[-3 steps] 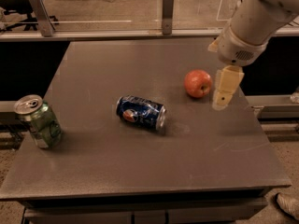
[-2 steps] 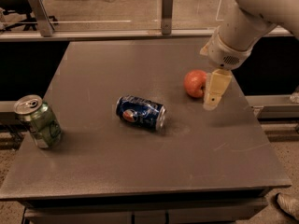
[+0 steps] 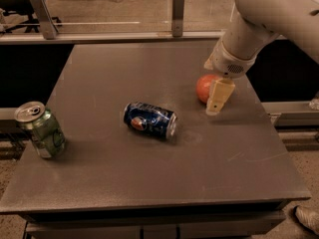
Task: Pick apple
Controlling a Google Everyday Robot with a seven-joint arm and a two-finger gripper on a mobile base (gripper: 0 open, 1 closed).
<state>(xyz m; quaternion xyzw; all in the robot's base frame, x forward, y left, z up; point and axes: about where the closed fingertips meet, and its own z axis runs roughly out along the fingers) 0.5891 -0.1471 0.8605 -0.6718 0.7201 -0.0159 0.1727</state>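
You're holding the cream gripper (image 3: 217, 99) low at the right edge of the small round red-orange apple (image 3: 203, 87) on the dark grey desk (image 3: 149, 183); it's still open; whether it's starting to close, can't tell.

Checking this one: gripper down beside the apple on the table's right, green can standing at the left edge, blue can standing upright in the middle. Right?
Not quite. The camera view shows the blue can lying on its side, not upright. The rest holds: the gripper is down beside the apple, and the green can stands at the table's left edge.
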